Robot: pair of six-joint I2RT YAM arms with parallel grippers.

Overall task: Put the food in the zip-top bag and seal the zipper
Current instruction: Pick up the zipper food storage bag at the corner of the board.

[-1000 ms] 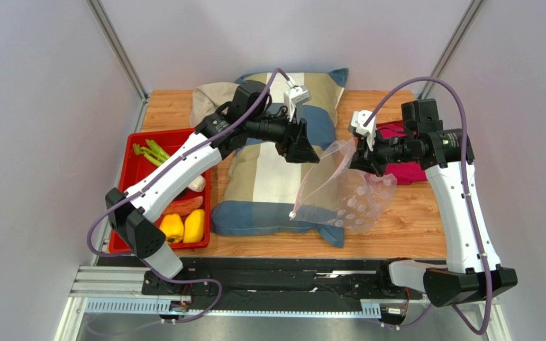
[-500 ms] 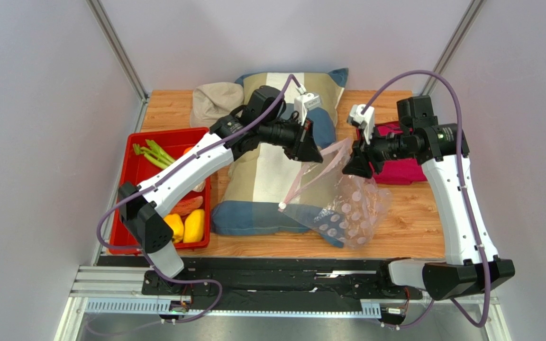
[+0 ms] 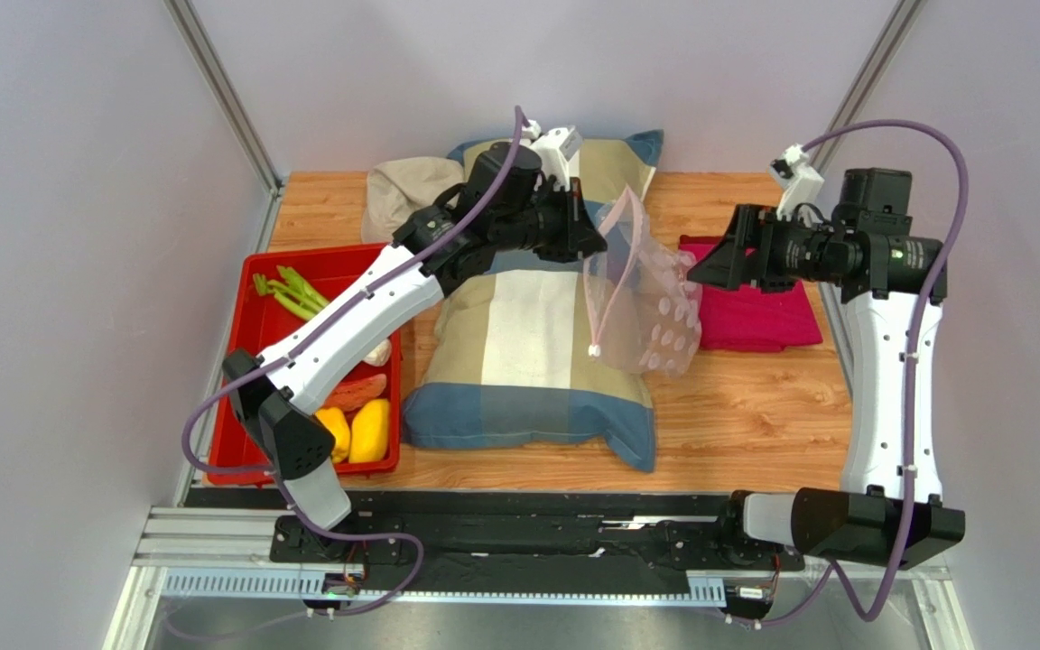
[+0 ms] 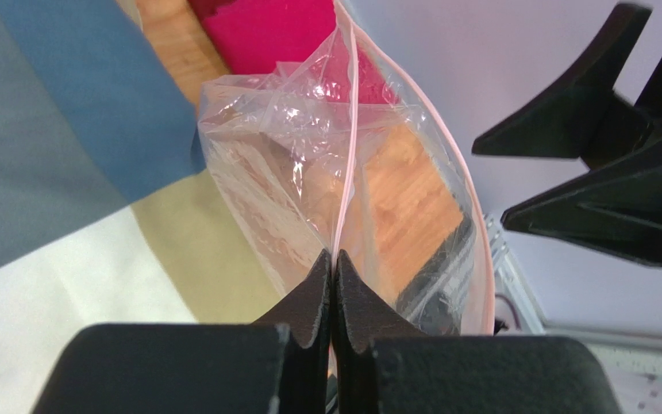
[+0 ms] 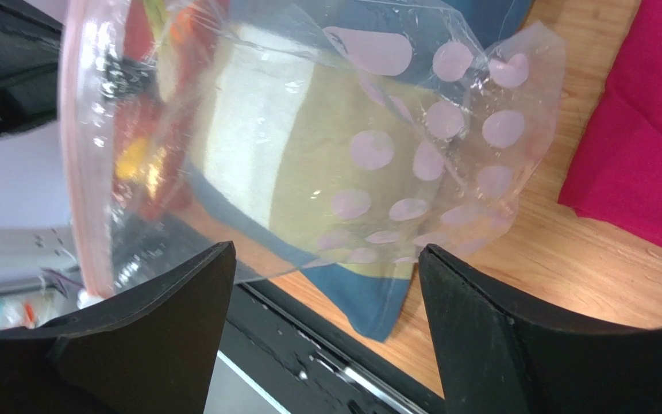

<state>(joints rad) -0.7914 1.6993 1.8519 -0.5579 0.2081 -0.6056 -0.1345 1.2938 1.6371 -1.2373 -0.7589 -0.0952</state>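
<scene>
Zip-top bag (image 3: pixel 648 305) looks floppy and slick, so left gripper (image 4: pixel 334 267) pinching the stiffer zipper (image 4: pixel 349 129) makes sense; right gripper (image 5: pixel 324 255) is wide, empty.

The wooden table (image 3: pixel 756 420) holds a red tray (image 3: pixel 309 255) left of the left gripper (image 3: pixel 593 239), a pillow (image 3: pixel 526 359) beneath it, and a pink cloth (image 3: pixel 756 321) under the right gripper (image 3: pixel 710 260).

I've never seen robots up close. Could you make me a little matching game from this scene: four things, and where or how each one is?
1 zip-top bag
2 right end effector
3 yellow peppers
4 magenta cloth

A in the red tray
B open, holding nothing
C pinched by the left end effector
D lying on the wooden table

Pairs: 1-C, 2-B, 3-A, 4-D.
</scene>
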